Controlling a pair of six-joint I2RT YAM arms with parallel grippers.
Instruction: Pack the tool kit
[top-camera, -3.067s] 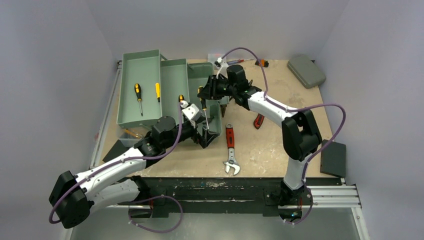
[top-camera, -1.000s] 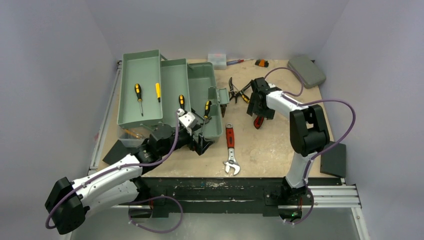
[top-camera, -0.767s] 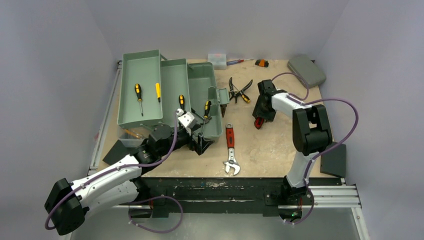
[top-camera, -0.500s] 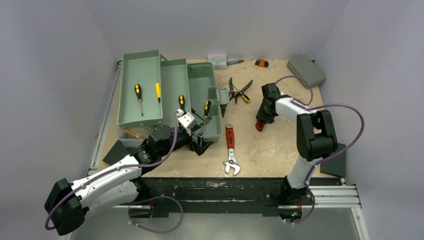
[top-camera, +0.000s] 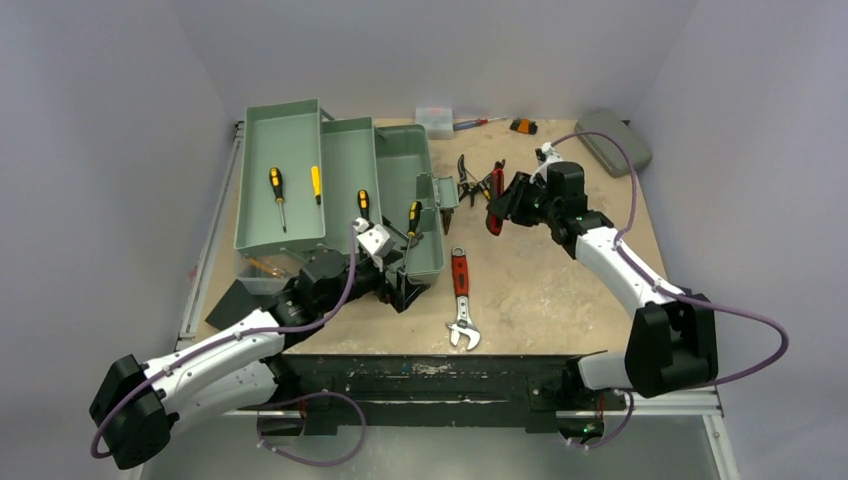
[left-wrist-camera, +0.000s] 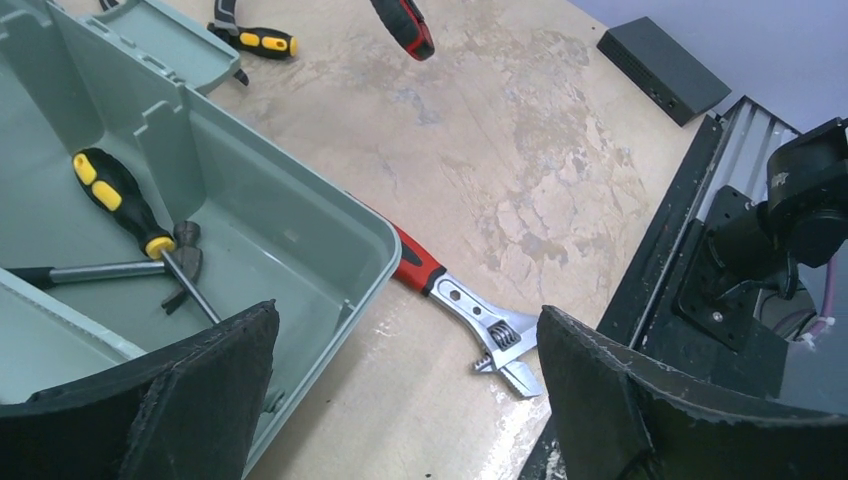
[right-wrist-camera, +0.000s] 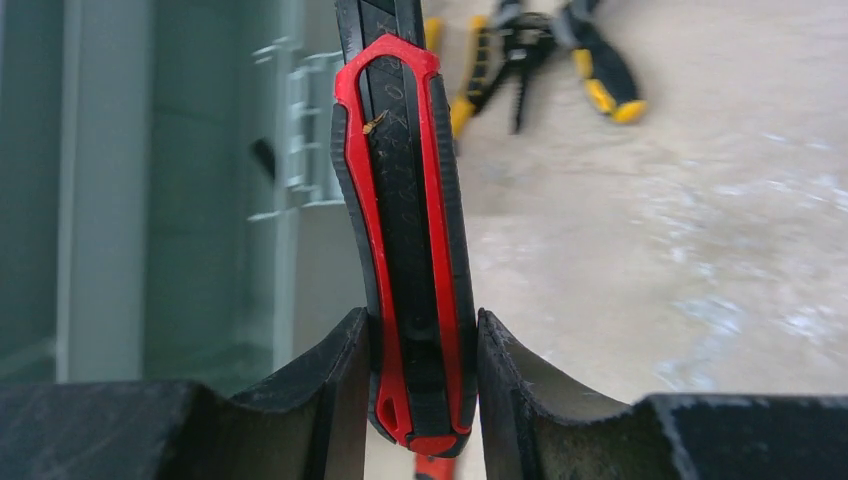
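The right gripper is clamped on the red-and-black knife near its butt. The knife's long axis runs crosswise to the fingers, and it is held off the table beside the pliers. The toolbox lies open to the knife's left, its deep bin near but apart, so the carry looks like a short sideways one, and the right arm is placed for it. The left gripper hangs empty, fingers wide apart, at the box's near right corner beside the wrench
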